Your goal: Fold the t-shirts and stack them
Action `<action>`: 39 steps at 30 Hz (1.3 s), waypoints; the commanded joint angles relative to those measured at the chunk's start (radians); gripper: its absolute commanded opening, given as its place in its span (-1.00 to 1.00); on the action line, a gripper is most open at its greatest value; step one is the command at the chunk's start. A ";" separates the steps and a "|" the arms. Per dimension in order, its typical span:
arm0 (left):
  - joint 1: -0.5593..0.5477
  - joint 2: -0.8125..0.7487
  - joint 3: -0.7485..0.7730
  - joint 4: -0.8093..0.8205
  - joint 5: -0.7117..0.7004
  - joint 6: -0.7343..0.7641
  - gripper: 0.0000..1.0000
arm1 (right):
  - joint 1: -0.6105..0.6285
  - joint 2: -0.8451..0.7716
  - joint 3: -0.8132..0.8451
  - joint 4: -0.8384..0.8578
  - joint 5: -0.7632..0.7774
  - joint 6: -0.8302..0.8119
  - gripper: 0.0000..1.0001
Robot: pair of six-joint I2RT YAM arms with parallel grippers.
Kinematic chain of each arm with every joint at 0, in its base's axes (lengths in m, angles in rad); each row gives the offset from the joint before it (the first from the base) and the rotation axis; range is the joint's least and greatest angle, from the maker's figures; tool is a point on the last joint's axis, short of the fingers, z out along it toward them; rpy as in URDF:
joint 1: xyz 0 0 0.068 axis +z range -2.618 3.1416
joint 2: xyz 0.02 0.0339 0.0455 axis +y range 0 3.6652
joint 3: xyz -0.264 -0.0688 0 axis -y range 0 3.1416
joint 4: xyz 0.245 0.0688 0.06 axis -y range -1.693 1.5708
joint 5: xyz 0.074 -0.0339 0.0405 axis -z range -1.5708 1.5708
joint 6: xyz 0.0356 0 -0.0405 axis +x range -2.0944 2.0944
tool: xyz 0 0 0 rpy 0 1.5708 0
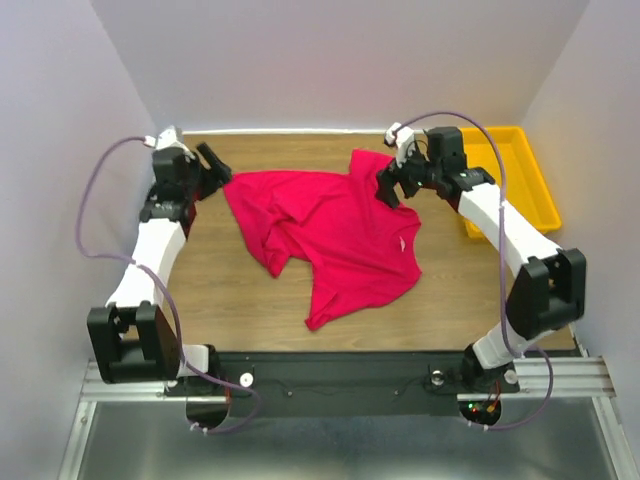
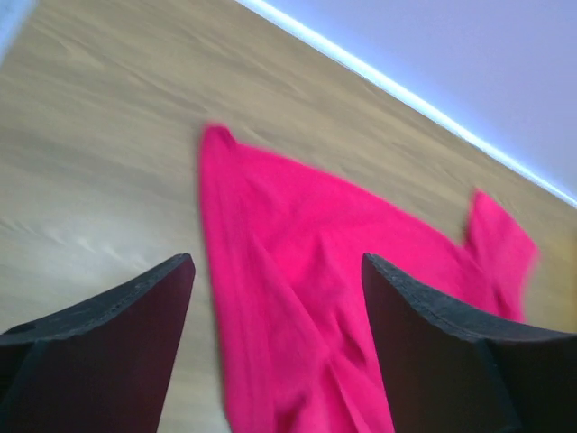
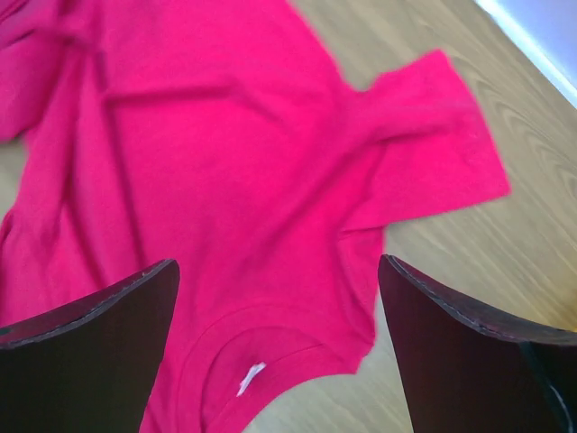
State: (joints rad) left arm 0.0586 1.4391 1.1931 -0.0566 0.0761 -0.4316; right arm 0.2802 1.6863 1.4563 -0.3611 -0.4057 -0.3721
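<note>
One crimson-pink t-shirt (image 1: 335, 235) lies spread but rumpled on the wooden table, with its left side bunched in folds. Its white neck label (image 1: 403, 243) faces right. My left gripper (image 1: 218, 166) is open and empty, high above the shirt's far-left corner. In the left wrist view the shirt (image 2: 297, 271) lies below my open left gripper (image 2: 275, 271). My right gripper (image 1: 388, 186) is open and empty above the shirt's far-right sleeve. In the right wrist view my right gripper (image 3: 279, 271) hangs over the collar, with the label (image 3: 251, 377) and a sleeve (image 3: 433, 135) in sight.
A yellow plastic tray (image 1: 530, 185) stands at the far right of the table, behind the right arm. White walls close in the table at the back and sides. A black base rail (image 1: 340, 375) runs along the near edge.
</note>
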 commanded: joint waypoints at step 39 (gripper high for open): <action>-0.401 -0.103 -0.494 -0.078 -0.022 -0.234 -1.00 | -0.095 -0.091 -0.462 -0.369 -0.156 -0.132 0.50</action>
State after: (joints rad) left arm -0.3389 1.3960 0.6521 -0.1101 0.0521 -0.7155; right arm 0.1844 1.5623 0.9726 -0.6563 -0.4973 -0.4431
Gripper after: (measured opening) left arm 0.031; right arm 0.768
